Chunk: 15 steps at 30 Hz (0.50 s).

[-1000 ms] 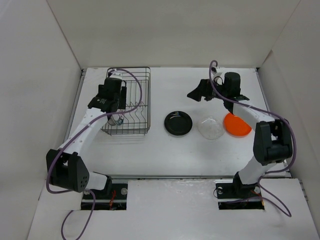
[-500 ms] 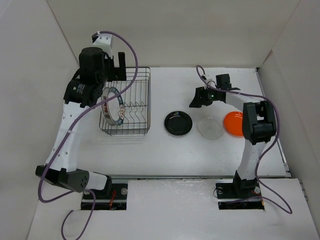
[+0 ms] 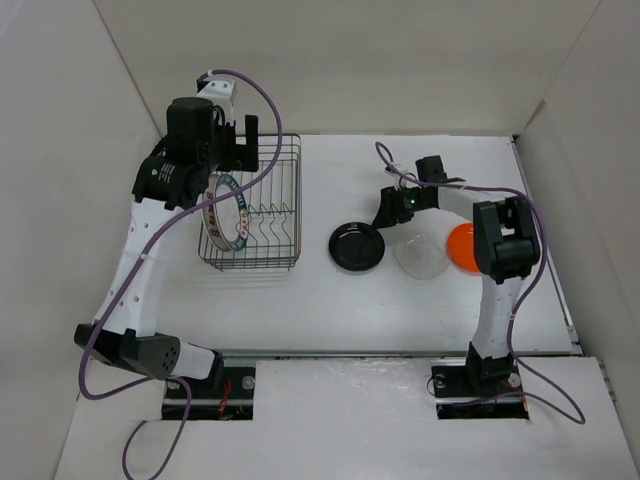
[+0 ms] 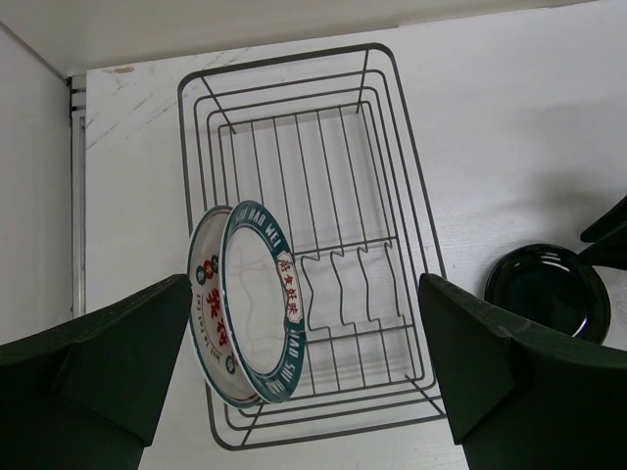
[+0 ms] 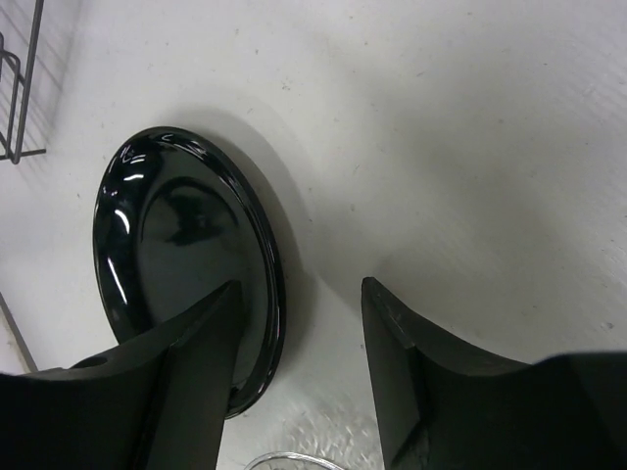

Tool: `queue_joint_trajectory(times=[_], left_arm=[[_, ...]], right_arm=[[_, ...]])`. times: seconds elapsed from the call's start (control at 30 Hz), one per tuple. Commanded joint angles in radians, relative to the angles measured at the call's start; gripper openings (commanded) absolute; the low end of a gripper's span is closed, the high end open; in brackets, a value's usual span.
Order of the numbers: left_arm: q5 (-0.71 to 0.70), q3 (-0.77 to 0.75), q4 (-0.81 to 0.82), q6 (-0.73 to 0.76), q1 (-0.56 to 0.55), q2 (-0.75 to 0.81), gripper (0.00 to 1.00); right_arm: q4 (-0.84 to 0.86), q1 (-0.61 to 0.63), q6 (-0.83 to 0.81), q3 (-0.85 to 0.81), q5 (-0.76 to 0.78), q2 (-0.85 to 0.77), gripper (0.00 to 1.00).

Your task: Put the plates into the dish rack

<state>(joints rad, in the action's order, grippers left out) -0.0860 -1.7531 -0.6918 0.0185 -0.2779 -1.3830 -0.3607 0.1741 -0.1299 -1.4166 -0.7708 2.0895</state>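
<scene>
The dark wire dish rack (image 3: 285,205) (image 4: 392,186) stands at the table's left. Two plates stand on edge at its left end: a green-rimmed one (image 3: 230,212) (image 4: 294,333) and, behind it, one with red and green marks (image 4: 203,313). My left gripper (image 3: 240,140) (image 4: 304,284) hangs open high above them, holding nothing. The black plate (image 3: 357,246) (image 5: 186,264) lies flat mid-table. My right gripper (image 3: 384,212) (image 5: 301,289) is low at its right rim, jaws apart, one finger over the plate and one over the table. The clear plate (image 3: 421,256) and orange plate (image 3: 462,248) lie to the right.
White walls enclose the table on the left, back and right. The right arm's forearm crosses over part of the orange plate. The rack's upright prongs (image 4: 338,284) to the right of the two standing plates hold nothing.
My left arm has risen out of the rack with its jaws opening, leaving the plates standing there. My right gripper has moved left and down to the black plate's rim, and its jaws have narrowed.
</scene>
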Motion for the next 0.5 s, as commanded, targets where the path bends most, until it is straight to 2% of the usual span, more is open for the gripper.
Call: queue_joint_trajectory(times=[0.0,0.27,0.33,0.4,0.47], left_arm=[[0.014,-0.014,0.005,-0.002,0.002,0.013,1.00],[0.014,-0.005,0.005,-0.002,0.002,0.004,1.00],[0.014,-0.005,0.005,-0.002,0.002,0.004,1.00],[0.014,-0.005,0.005,-0.002,0.002,0.004,1.00],[0.014,-0.005,0.005,-0.002,0.002,0.004,1.00]], right_arm=[[-0.041,0.025,-0.016,0.010,0.010,-0.005,0.57],[-0.061,0.067,-0.016,0.041,0.034,0.004,0.50],[-0.061,0.067,-0.016,0.041,0.034,0.004,0.41],[-0.070,0.067,-0.007,0.041,0.047,0.004,0.41],[-0.079,0.067,0.002,0.041,0.047,0.014,0.36]])
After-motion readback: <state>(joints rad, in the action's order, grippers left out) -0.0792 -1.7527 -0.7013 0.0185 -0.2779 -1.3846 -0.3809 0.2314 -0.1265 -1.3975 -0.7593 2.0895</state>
